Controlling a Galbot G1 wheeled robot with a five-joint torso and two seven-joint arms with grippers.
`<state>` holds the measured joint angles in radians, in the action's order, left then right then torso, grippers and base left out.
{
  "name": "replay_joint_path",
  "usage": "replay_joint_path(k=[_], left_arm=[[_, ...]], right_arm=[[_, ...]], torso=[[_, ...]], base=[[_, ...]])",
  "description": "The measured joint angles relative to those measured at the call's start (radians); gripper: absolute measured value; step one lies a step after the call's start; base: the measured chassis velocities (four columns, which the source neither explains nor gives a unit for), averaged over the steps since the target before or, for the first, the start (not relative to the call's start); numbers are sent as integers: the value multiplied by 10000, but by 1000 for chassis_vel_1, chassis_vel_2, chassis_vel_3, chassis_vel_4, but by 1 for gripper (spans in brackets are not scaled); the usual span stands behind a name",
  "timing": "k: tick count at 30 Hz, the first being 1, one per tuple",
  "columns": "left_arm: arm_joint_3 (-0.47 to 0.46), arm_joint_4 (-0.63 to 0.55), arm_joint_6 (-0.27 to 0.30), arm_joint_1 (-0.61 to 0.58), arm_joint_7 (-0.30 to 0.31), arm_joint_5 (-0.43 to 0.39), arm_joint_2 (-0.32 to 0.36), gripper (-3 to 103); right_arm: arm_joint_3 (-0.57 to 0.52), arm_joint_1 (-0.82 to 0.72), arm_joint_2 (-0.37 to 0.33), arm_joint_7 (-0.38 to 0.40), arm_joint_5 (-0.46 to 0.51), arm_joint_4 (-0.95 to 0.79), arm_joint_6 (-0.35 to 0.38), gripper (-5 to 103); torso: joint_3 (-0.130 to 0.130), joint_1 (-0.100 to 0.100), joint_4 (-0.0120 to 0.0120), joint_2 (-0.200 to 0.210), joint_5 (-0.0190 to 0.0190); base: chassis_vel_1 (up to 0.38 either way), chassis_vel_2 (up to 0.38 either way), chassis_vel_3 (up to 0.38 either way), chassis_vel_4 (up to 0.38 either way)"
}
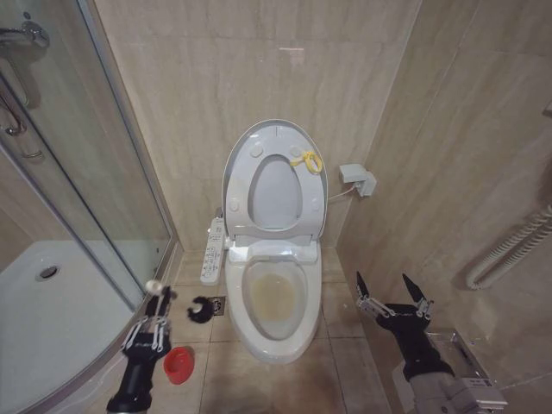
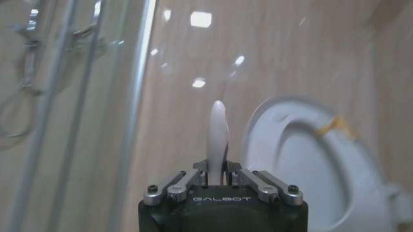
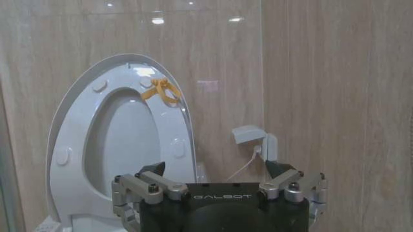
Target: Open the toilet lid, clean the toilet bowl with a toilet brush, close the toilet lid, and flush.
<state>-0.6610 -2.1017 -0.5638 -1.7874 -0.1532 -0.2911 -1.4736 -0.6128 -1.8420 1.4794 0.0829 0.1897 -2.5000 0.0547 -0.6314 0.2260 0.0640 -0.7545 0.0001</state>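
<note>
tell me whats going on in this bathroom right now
A two-armed robot is cleaning a toilet. The toilet lid is raised against the wall, leaving the stained toilet bowl exposed. The left gripper has its jaws shut on the toilet brush, held out of its red holder cup on the floor, the dark head short of the bowl. The right gripper hovers open to the bowl's right.
</note>
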Motion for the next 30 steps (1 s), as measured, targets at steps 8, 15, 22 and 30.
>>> replay_joint_path(k=[8,15,22,30], left_arm=[[-720,1766,-556,175,487,222,-122,18],[-1069,5025,-1856,1349,16,-792,574,18],[-849,6794,-2524,2440,-1000,-1673,1047,18],[-526,7866,-2481,3203,-1289,-2114,1267,18]], right_arm=[[0,0,0,0,0,0,0,100],[0,0,0,-2,0,0,0,100],[0,-1,0,0,0,0,0,100],[0,0,0,0,0,0,0,100]], torso=[[-1,1,1,0,-1],[-1,1,0,1,-4],[-1,2,3,1,-4],[-1,2,0,1,-2]], base=[[0,0,0,0],[0,0,0,0],[0,0,0,0],[0,0,0,0]])
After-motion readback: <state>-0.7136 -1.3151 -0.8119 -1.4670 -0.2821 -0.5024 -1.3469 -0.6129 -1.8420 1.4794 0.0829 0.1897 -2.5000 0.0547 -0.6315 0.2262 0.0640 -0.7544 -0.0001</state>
